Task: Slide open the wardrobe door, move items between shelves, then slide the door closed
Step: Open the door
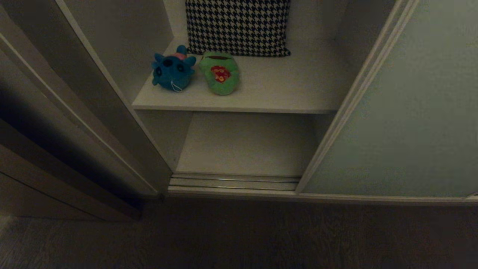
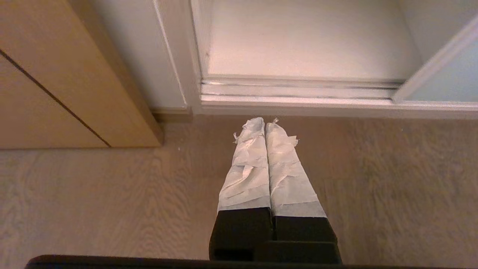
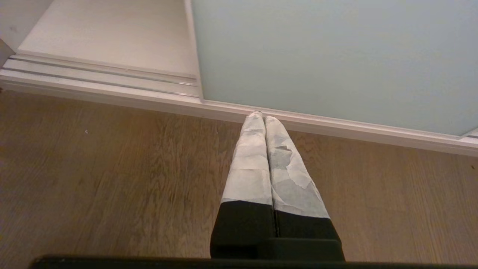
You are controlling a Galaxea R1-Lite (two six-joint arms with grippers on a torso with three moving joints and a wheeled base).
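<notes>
Head view was dim and underexposed, with muted colours. Deepest shadow lay along the left, beside the wardrobe's side panel [image 1: 112, 123], and across the floor [image 1: 261, 239] in the foreground, where the wood grain was barely legible. The upper shelf [image 1: 283, 89] caught the most light; the compartment beneath it sat in softer shade. The sliding wardrobe door [image 1: 403, 112] showed a faint, even sheen without glare.

Both wrist views were far brighter and warm-toned, with floor grain sharp. The metal track [image 2: 298, 87] carried thin bright highlights. No motion blur was seen; slight softness showed toward the frame corners.
</notes>
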